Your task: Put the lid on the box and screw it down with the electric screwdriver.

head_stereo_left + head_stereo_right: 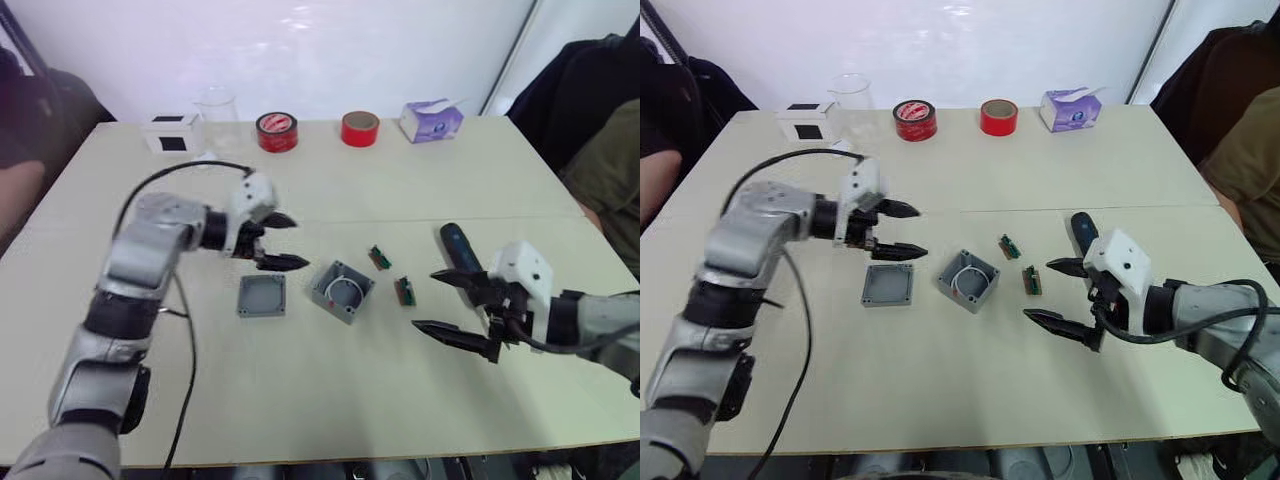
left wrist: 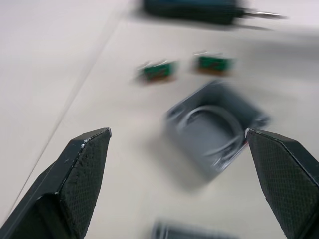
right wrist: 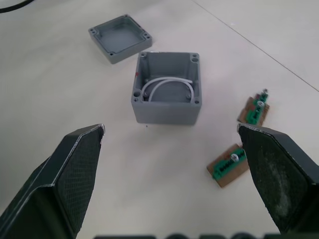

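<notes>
Left gripper (image 1: 284, 242) held above the table (image 1: 420, 190), fingers spread wide and empty, just above the lid (image 1: 262, 296). Right gripper (image 1: 1057, 293) likewise spread wide, nothing between its fingers, hovering low toward the table's right edge. Between the two grippers, near the table's middle: the box (image 3: 167, 87), uncovered, turned at an angle, with looped white wire (image 3: 167, 85) inside and a small red mark on its rim. Just left of the box, apart from it, the lid lying flat with its recessed side up. Right of the box, two small green circuit boards (image 3: 233, 165), one nearer the far edge than the other. Behind the right gripper, the electric screwdriver (image 1: 456, 243) lying on the table. Along the far edge: a white box with black panel (image 1: 172, 133), a clear cup (image 1: 217, 115), two red tape rolls (image 1: 277, 131), a tissue pack (image 1: 431, 120).
</notes>
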